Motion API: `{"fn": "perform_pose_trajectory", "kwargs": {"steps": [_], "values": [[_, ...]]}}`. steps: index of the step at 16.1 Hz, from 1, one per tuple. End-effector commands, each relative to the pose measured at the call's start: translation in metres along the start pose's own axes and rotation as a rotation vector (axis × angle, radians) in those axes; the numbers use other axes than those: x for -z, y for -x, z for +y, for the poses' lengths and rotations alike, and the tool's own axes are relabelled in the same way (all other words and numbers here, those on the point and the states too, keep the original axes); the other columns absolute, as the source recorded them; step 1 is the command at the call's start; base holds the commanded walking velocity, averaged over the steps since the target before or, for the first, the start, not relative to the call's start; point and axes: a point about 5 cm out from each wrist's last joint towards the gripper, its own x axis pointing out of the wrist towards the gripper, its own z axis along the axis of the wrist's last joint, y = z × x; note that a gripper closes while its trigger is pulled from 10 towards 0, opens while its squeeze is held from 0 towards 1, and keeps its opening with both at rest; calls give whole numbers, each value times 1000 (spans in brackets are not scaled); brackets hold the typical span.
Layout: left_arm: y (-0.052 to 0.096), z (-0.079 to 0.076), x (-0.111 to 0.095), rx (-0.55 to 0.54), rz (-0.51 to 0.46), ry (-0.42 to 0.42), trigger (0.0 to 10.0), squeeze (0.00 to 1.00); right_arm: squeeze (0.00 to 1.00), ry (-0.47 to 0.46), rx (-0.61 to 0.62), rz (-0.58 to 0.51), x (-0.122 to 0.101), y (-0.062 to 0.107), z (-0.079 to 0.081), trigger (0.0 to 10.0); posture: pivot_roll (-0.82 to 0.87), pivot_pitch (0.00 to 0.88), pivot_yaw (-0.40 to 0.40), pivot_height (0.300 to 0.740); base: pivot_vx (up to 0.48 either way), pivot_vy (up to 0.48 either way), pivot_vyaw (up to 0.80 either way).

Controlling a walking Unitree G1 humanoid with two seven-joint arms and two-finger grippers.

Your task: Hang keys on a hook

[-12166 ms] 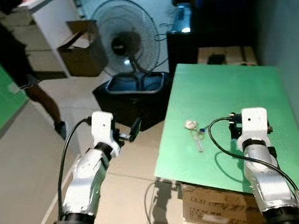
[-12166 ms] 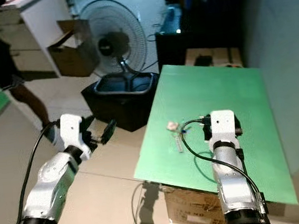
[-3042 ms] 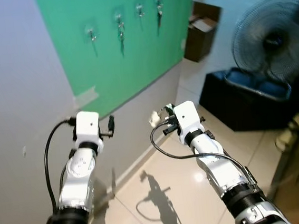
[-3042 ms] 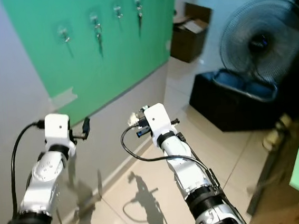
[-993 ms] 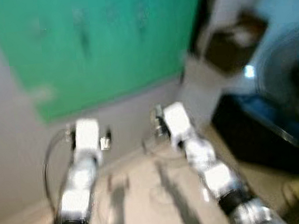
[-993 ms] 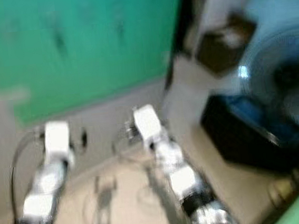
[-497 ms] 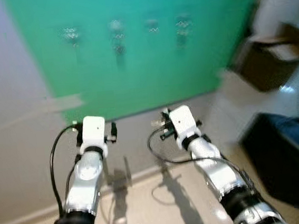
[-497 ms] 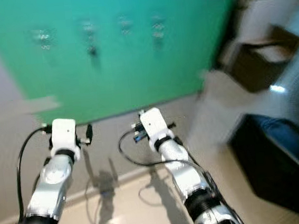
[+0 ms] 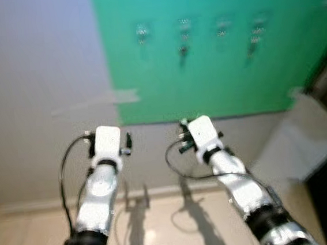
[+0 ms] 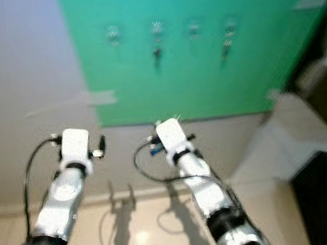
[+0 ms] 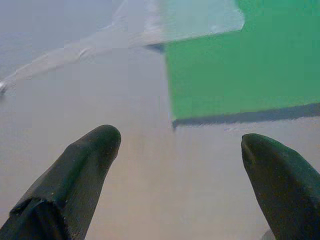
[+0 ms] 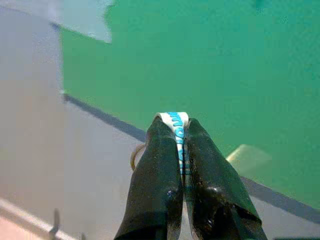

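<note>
Pinching the keys' white-and-blue tag (image 12: pixel 175 121) right at its fingertips, the right gripper (image 12: pixel 176 131) sits mid-frame below the green board's hooks (image 9: pixel 184 25); left gripper (image 11: pixel 180 145) spread wide.

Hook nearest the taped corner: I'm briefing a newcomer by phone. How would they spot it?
A large green panel covers the wall ahead, with four small hooks in a row near its top. Yours is the leftmost hook, above the tape strip. Unlike the next hook, no dark keys dangle beneath it.
</note>
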Motion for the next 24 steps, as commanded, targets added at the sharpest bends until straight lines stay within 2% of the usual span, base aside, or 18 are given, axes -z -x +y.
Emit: {"fn": "perform_pose_trajectory", "kwargs": {"steps": [1,4,5,10,13,15,18,21,24], "values": [[0,-1,1,-2,3,-7,10000,0,0,6,-5,-9,-2,0,0,10000,70,0,-58,740,0,0,675],[1,-5,-2,21,-7,1,10000,0,0,-49,7,9,1,0,-3,10000,69,0,-59,740,0,-157,223],[1,-6,-2,28,-6,-8,10000,0,0,-48,7,9,1,0,-3,10000,69,0,-59,740,0,-472,0],[1,-2,0,-1,8,47,10000,0,0,-41,-22,-3,-1,1,3,10000,62,0,-56,740,0,-441,0],[1,2,0,-20,9,76,10000,0,0,-42,-24,-1,0,2,3,10000,61,0,-57,740,374,-294,0],[0,4,1,-25,12,69,10000,0,0,-40,-34,2,1,2,5,10000,61,0,-56,740,405,0,0],[0,4,5,-39,36,30,10000,0,0,-41,-38,4,1,3,7,10000,59,0,-57,740,0,0,0],[1,1,-1,-3,-2,63,10000,0,0,-37,-40,-5,0,4,6,10000,56,0,-57,740,109,117,0],[2,-6,-4,36,-23,-4,10000,0,0,20,-54,-73,-15,5,6,10000,49,0,-56,740,325,354,0]]}}
